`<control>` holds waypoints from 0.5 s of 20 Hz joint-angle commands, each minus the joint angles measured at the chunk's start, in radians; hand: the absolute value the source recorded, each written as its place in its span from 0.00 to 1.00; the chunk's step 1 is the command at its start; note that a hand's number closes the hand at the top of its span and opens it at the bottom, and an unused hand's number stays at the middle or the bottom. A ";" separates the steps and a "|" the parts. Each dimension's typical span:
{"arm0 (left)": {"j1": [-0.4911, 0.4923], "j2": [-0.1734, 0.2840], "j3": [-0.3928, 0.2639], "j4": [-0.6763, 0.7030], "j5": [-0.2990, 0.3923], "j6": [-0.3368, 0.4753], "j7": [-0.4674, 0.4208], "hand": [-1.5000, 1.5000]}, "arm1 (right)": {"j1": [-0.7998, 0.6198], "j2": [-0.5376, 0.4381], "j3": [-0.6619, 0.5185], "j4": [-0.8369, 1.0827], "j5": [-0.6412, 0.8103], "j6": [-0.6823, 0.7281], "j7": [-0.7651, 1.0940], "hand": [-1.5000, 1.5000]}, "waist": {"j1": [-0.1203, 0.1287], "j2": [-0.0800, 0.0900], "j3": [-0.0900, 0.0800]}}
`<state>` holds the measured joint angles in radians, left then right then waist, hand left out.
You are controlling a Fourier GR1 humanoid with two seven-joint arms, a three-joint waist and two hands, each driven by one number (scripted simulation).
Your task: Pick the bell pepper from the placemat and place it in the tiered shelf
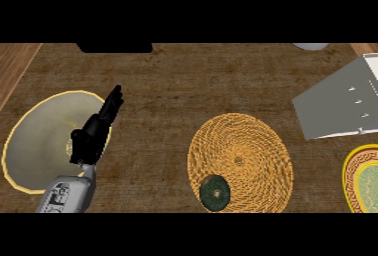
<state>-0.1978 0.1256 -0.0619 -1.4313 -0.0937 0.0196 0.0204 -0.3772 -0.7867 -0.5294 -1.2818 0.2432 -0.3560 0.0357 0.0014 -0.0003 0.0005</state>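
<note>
bell pepper [215, 192] on placemat [240, 150], left hand [94, 131] straight-fingered

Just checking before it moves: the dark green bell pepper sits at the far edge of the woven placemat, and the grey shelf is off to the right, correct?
Not quite. The head view shows the bell pepper at the near edge of the woven placemat, towards its lower left, not the far edge. The grey shelf is indeed off to the right.

Partly seen, from my station:
- Patterned plate [363, 181]: right side cut by the frame edge.
- Grey tiered shelf [341, 103]: runs off the right edge; I cannot make out its tiers.
- Black object [114, 47] and pale round item [311, 46], top edge: cropped, unidentifiable.
- Left hand [91, 136]: overlaps the pale plate [37, 145].
</note>
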 commanded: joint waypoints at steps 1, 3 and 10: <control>0.001 0.001 0.018 0.017 -0.003 -0.010 -0.005 0.50 | 0.012 0.014 -0.039 0.035 -0.055 0.029 -0.039 0.00 | -0.001 0.000 0.000; 0.035 -0.036 -0.031 -0.058 -0.028 0.022 0.039 0.50 | -0.007 -0.017 -0.088 0.031 -0.131 0.085 -0.030 0.00 | -0.001 -0.001 0.000; 0.032 0.010 0.033 -0.015 -0.002 -0.024 -0.009 0.50 | -0.037 -0.039 -0.113 0.029 -0.244 0.187 -0.005 0.00 | 0.000 0.000 0.000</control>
<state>-0.1720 0.1174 -0.0580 -1.4659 -0.1046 0.0113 0.0359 -0.3944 -0.7986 -0.6150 -1.2942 0.0660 -0.2355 0.0523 -0.0002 -0.0013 0.0002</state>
